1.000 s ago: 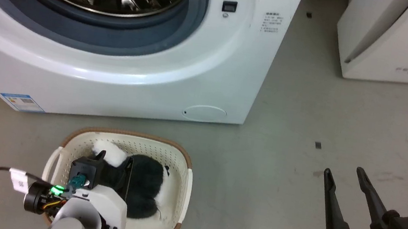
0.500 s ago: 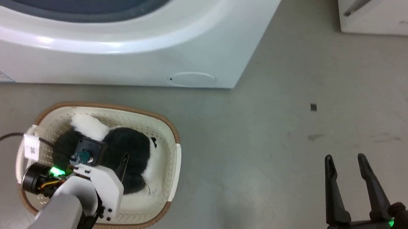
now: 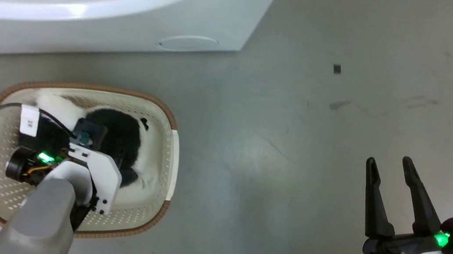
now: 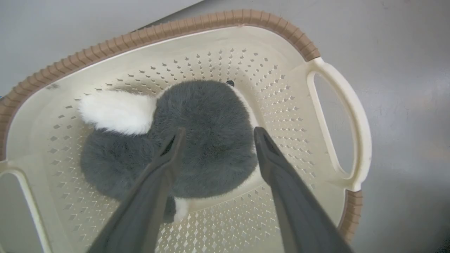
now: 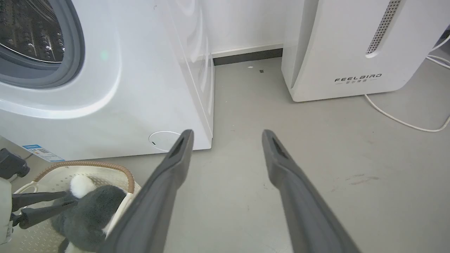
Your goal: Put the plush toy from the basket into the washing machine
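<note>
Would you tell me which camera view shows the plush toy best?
The left wrist view: the plush toy lies almost whole in the basket, beyond the open left tool. In the head view the left arm covers much of it; the right wrist view catches part, low left.

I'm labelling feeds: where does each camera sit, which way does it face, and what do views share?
Head view: on the head, looking down at the floor, basket and washing machine; left forearm and right gripper show.
Left wrist view: above the basket, looking down at the plush toy straddled by the open left gripper.
Right wrist view: low, facing the washing machine and FEELBIRD appliance; own open gripper shows.
Shared: all three show basket and plush toy.
</note>
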Motion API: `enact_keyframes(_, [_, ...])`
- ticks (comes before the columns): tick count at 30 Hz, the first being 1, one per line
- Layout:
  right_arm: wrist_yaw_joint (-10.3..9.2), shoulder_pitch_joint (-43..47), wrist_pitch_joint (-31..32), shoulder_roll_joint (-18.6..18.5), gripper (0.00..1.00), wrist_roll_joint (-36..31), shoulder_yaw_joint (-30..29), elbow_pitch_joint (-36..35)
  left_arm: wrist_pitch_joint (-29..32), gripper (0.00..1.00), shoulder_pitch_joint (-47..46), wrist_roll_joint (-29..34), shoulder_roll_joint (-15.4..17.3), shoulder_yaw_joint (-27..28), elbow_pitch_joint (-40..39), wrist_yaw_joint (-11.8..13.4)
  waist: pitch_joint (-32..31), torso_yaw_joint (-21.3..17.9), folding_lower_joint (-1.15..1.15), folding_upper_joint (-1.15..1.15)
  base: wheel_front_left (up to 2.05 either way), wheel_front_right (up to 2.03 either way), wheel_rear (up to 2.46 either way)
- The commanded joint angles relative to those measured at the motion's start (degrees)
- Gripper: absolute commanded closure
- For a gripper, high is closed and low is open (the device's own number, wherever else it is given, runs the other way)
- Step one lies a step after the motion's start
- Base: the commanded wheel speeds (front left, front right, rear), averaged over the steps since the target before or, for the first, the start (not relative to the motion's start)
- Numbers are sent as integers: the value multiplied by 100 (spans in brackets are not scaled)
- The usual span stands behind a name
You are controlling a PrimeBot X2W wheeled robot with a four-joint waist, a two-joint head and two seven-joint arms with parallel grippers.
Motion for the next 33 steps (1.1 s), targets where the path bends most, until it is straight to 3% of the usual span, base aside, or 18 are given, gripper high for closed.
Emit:
enact_keyframes(1, [-4,-125,-62,-1,0,94,13,-39,36,0,-192,-59,76,-58,175,-30,232,-144,-1,0,0,0,0])
enact_keyframes(10, [-4,-231,-169,-1,0,313,164,-85,478,0,-784,-259,404,-417,816,-88,868,-405,-1,0,0,0,0])
enact_keyframes(20, [-5,-355,-288,-1,0,554,300,-135,645,0,-1392,-365,822,-747,1455,-74,1494,-660,-1,0,0,0,0])
enact_keyframes(27, [-5,-435,-372,-1,0,684,367,-140,642,0,-1685,-461,931,-917,1902,-74,1842,-783,-1,0,0,0,0])
enact_keyframes(28, [-5,-444,-383,-1,0,696,369,-136,649,18,-1715,-490,919,-933,1963,-83,1877,-789,-1,0,0,0,0])
enact_keyframes(29, [-5,-456,-395,-1,0,705,372,-131,618,77,-1752,-530,913,-938,2022,-91,1910,-795,-1,0,0,0,0])
enact_keyframes(30, [-5,-472,-407,-1,0,711,376,-126,586,100,-1784,-565,911,-947,2082,-98,1936,-803,-1,0,0,0,0])
enact_keyframes(33, [-5,-503,-420,-1,0,683,363,-98,548,100,-1751,-633,875,-966,2166,-111,1880,-788,-1,0,0,0,0])
